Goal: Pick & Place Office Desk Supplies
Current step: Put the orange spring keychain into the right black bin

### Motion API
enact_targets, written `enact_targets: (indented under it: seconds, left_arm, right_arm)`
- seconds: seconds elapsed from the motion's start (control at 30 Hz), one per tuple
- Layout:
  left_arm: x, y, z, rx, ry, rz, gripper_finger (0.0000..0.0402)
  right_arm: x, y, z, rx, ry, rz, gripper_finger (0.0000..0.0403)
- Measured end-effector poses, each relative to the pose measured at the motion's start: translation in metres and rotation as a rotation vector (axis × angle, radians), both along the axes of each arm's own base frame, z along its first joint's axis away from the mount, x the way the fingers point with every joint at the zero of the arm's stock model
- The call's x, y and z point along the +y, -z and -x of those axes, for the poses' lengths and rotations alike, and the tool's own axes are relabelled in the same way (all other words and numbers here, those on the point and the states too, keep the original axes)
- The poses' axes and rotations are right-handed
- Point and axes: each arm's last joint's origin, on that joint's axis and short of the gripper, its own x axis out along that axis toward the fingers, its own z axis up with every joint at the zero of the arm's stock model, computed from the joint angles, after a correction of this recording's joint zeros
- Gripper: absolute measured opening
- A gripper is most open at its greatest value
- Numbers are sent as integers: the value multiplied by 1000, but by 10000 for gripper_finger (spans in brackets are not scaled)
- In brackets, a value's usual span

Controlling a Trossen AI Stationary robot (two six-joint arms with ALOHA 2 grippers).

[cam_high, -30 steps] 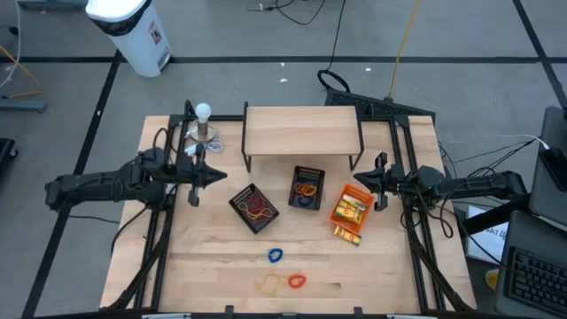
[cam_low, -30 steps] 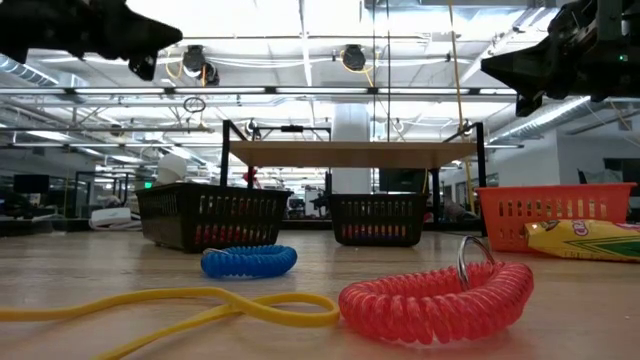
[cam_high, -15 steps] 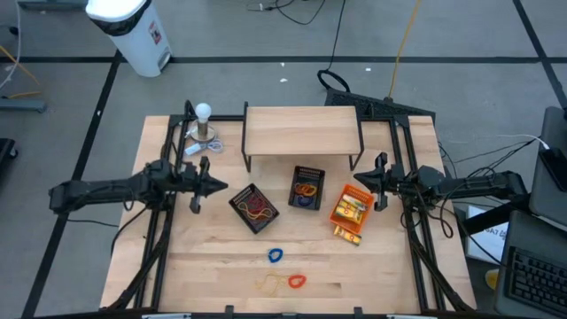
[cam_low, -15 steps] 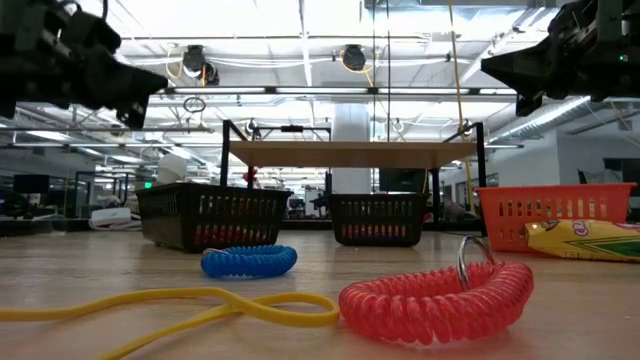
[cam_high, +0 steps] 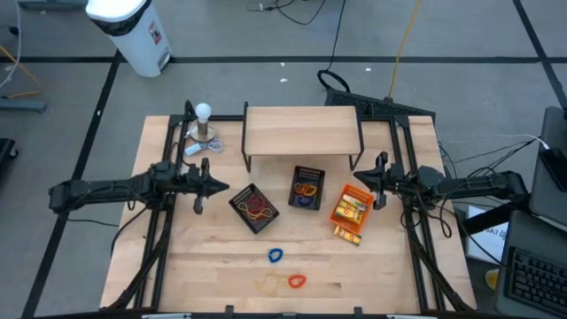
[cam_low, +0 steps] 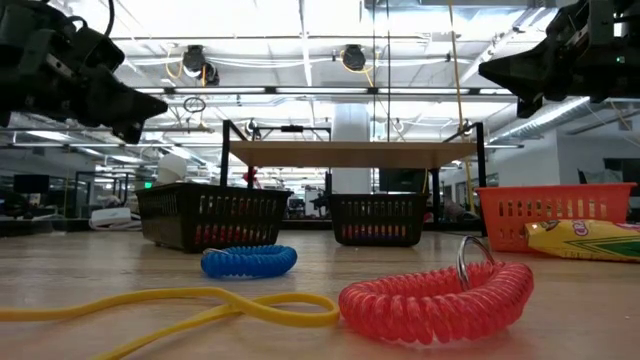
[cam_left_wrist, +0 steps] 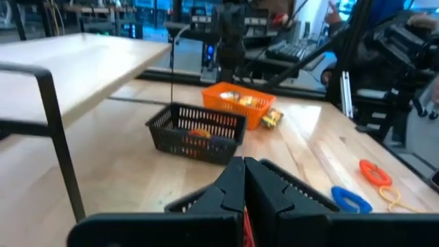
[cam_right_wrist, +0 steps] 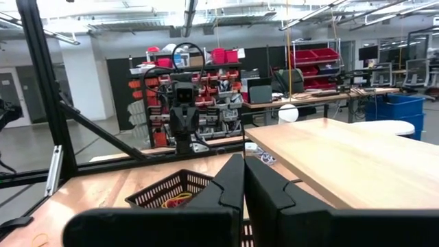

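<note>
The left gripper, shut and empty, is held just beside the black mesh tray; the tray's rim could be clipped if lowered carelessly.

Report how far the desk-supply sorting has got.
Done: bands lie in both black mesh trays, packets in the orange tray.
In hand: nothing; left pincer and right pincer are shut, empty.
Left: blue coil, red coil, yellow band, yellow packet.
</note>
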Motion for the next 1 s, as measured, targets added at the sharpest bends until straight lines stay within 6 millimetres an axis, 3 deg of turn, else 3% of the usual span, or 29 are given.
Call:
enact_targets:
  seconds: [0.37,0.8,1.0]
  left_arm:
    - [-3,3,0,33,23,0,4]
    - [-7,7,0,74,-45,-29,3]
    - [-5,8,0,90,-122,47,10]
  right_arm:
    - [0,1,-1,6,6,-20,4]
    - [-1,0,-1,5,19,2,4]
    - [-2,-3,0,-24,73,15,4]
